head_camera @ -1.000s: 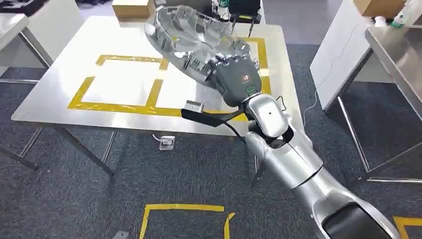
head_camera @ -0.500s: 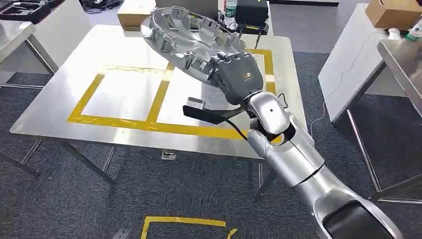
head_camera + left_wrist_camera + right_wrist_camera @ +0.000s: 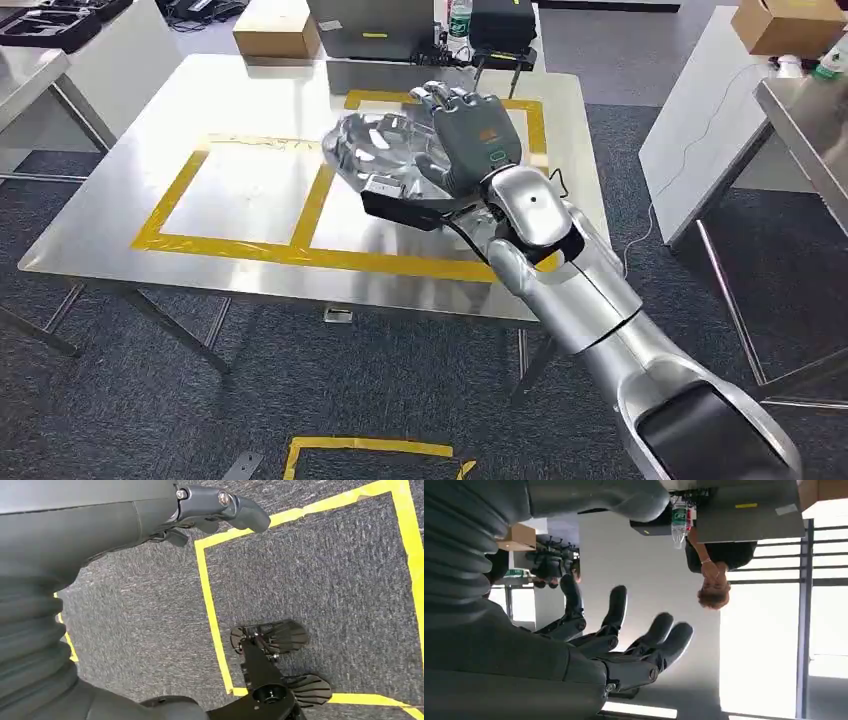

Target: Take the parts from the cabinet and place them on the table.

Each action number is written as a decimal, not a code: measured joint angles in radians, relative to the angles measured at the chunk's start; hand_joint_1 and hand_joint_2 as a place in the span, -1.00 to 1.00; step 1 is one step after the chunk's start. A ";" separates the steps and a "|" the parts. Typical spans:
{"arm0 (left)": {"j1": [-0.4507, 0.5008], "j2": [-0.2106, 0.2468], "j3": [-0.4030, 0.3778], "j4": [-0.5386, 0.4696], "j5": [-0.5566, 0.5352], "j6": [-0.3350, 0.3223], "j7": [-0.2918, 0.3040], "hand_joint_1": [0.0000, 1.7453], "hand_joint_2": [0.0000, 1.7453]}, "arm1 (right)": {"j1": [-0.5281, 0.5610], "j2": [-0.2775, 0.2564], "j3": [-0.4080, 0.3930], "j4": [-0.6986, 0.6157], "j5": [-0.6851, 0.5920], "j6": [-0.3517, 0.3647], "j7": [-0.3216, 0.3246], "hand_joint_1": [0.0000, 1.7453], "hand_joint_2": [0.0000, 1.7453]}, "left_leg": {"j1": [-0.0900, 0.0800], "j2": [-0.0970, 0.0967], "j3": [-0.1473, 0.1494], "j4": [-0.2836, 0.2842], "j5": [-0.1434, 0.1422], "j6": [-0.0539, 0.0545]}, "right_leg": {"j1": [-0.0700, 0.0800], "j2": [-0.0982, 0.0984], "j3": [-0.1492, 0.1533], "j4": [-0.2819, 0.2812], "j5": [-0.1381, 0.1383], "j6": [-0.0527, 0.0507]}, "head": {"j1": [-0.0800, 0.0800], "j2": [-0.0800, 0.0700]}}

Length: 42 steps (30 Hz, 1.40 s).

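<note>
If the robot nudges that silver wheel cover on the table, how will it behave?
The silver wheel cover looks like thin molded plastic, so probably light and fairly stiff. On the glossy steel table it would likely slide easily. Its domed, ribbed shape may rock rather than roll. The right robot hand appears open beside it.

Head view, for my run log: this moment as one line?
right hand: open, beside part | silver wheel cover: on table, over yellow tape | left hand: hanging

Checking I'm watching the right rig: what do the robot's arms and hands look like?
The right arm is glossy silver in rounded segments, with a black section near the shoulder and a black cable and bracket at the wrist. The right hand has a dark grey back with a small red marking and grey fingers. The left hand shows a grey ribbed cover and darker fingers.
</note>
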 joint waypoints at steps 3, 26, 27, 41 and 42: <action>0.001 0.000 0.003 0.000 0.000 -0.003 0.011 -1.00 -1.00 | -0.007 0.000 -0.003 0.008 0.003 0.003 0.000 -1.00 -1.00 | 0.000 0.000 0.001 0.001 0.000 0.000 | -0.001 0.000 0.002 0.000 0.000 0.000 | 0.000 0.000; 0.000 -0.001 0.011 0.000 0.002 0.004 0.029 -1.00 -1.00 | 0.009 -0.021 -0.104 -0.100 -0.011 -0.048 -0.013 -1.00 -1.00 | 0.022 0.024 -0.005 0.003 0.019 0.017 | -0.038 -0.009 -0.099 0.266 -0.111 0.061 | 0.004 0.000; 0.000 -0.002 0.011 0.000 0.002 0.005 0.029 -1.00 -1.00 | 0.009 -0.021 -0.105 -0.101 -0.009 -0.048 -0.013 -1.00 -1.00 | 0.027 0.024 -0.011 0.013 0.016 0.011 | -0.044 -0.013 -0.052 0.184 -0.073 0.068 | 0.004 0.000; 0.002 0.004 0.020 -0.001 0.002 0.009 0.029 -1.00 -1.00 | 0.014 -0.020 -0.113 -0.105 -0.006 -0.046 -0.015 -1.00 -1.00 | 0.019 0.019 -0.113 0.317 -0.156 -0.038 | -0.027 -0.008 -0.052 0.052 0.006 0.003 | 0.002 0.000; 0.001 0.004 0.020 -0.001 0.002 0.009 0.029 -1.00 -1.00 | 0.015 -0.020 -0.114 -0.105 -0.006 -0.046 -0.015 -1.00 -1.00 | 0.015 0.019 -0.065 0.247 -0.120 -0.031 | -0.025 -0.008 -0.060 0.052 0.013 0.004 | 0.002 0.000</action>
